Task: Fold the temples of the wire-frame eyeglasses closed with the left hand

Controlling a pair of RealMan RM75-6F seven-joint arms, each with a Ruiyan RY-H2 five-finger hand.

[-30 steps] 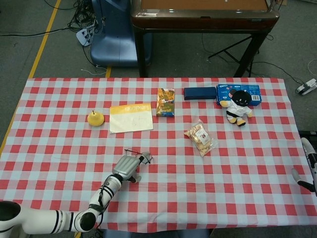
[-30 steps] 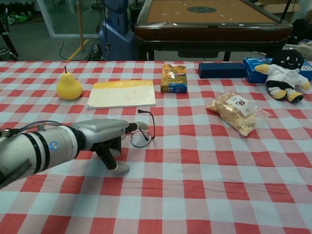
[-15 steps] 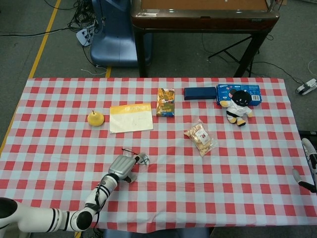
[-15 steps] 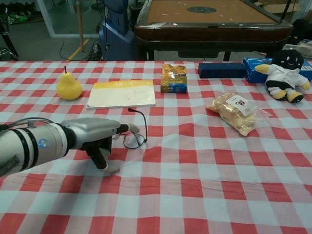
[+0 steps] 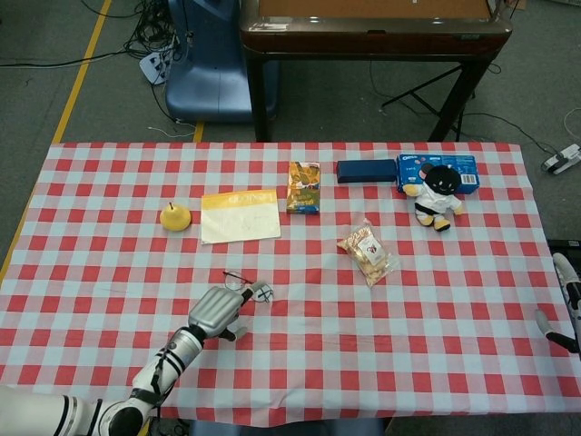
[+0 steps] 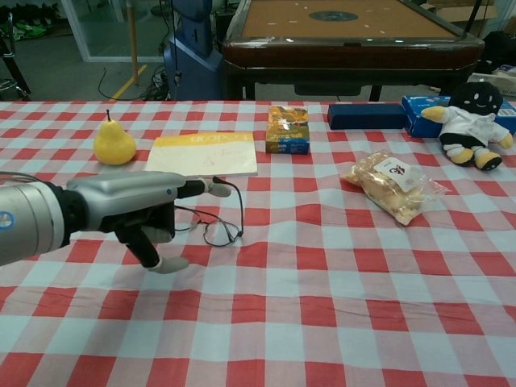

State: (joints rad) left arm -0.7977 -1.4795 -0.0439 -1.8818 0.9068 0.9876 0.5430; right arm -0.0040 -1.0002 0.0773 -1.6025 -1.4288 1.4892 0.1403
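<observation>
- While one pair of wire-frame eyeglasses point(image 6: 219, 224) lies on the desk point(image 6: 339, 282) near one pear point(image 6: 113, 141) and one notepad point(image 6: 203, 154):
- Left hand point(image 6: 149, 211) hovers beside them, fingers point(image 6: 211, 189) extended, touching a temple; no firm grasp visible.
- Right hand point(image 5: 565, 304) at the desk's edge; cannot tell its state.

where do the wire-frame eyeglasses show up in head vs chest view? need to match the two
Head view: wire-frame eyeglasses lie lower left of centre on the red-and-white checked tablecloth, at the left hand's fingertips.
Chest view: left of centre, just right of the left hand, one temple raised.
Shared landmark: the yellow-and-white flat card, directly behind the glasses in both.
</observation>
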